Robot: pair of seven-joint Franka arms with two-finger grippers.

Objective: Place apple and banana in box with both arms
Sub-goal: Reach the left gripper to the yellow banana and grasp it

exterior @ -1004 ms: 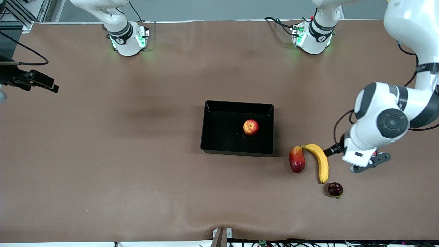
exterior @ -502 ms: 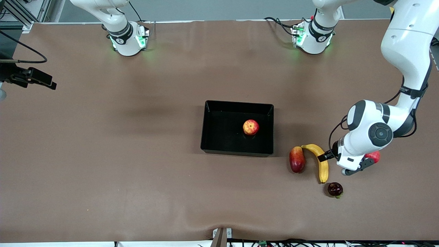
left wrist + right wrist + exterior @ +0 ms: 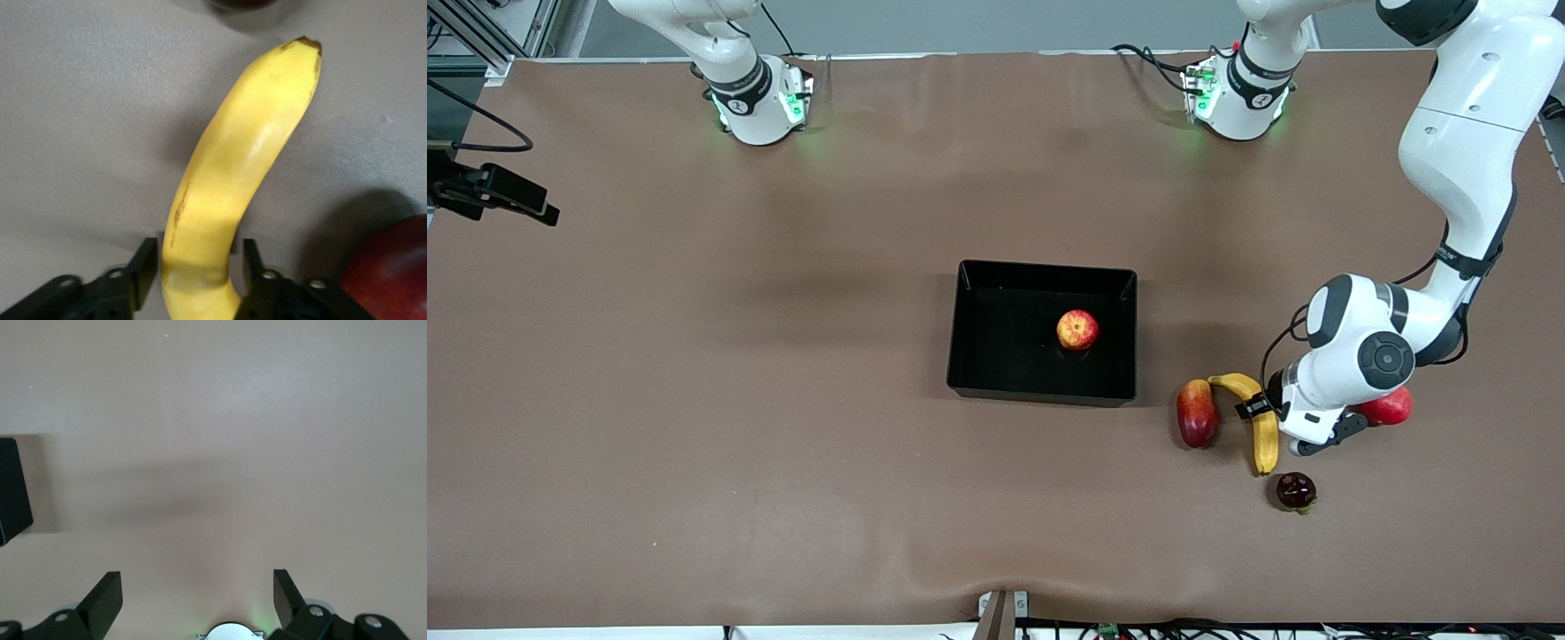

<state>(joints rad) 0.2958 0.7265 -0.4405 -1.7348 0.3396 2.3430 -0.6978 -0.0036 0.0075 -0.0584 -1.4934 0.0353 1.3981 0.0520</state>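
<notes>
The apple (image 3: 1077, 329) lies inside the black box (image 3: 1040, 267) at the table's middle. The banana (image 3: 1264, 428) lies on the table toward the left arm's end, nearer the front camera than the box. My left gripper (image 3: 1258, 407) is down at the banana's middle, open, with one finger on each side of it. In the left wrist view the banana (image 3: 233, 167) runs between the fingers of my left gripper (image 3: 198, 260). My right gripper (image 3: 503, 194) waits open and empty over the right arm's end of the table; it also shows in the right wrist view (image 3: 198, 587).
A long red-yellow fruit (image 3: 1197, 412) lies right beside the banana, on the box's side. A round red fruit (image 3: 1389, 407) lies partly under the left arm. A dark red crowned fruit (image 3: 1296, 491) sits by the banana's tip. A box corner (image 3: 13, 490) shows in the right wrist view.
The left arm has come down and moved toward the banana; its open gripper now straddles the banana. The right gripper has drifted slightly toward the table's edge.
</notes>
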